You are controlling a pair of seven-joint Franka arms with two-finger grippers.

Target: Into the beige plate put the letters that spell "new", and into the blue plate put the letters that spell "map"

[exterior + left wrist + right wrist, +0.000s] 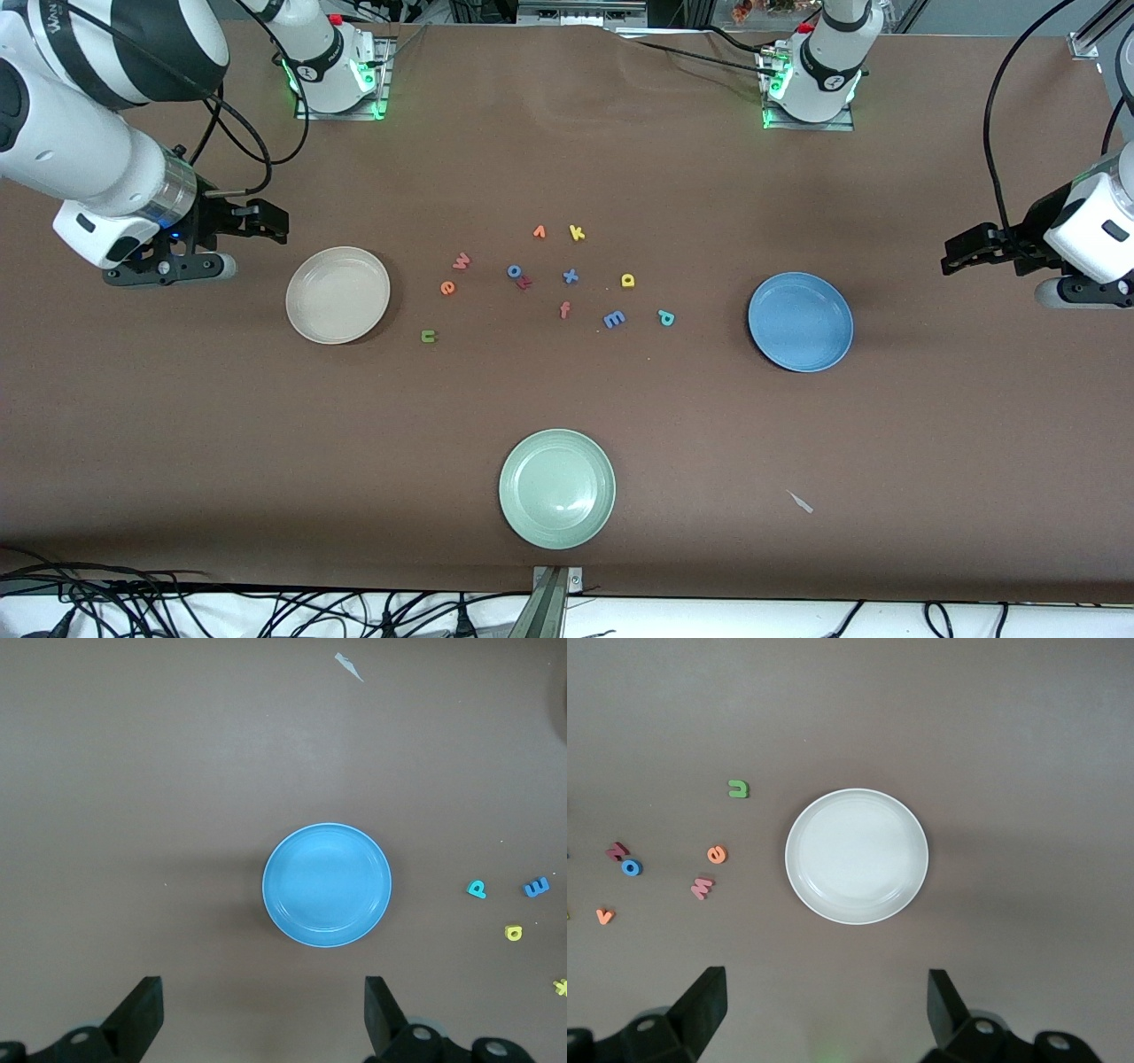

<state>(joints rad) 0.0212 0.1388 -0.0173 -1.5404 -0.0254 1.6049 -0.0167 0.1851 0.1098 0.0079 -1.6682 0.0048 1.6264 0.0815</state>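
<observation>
Nearest the camera sits a pale green round plate (pixel 556 488), unneeded. Tiny foam letters (pixel 567 276) lie mid-surface between beige plate (pixel 337 294) and blue plate (pixel 800 321): light, soft, best pinched across their edges. Left pincer (pixel 961 252) and right pincer (pixel 266 221) hover wide open, empty. Wrist views each show one plate squarely.

Brown table covering (pixel 567 159), white floor strip with black cables (pixel 177 611) below
</observation>
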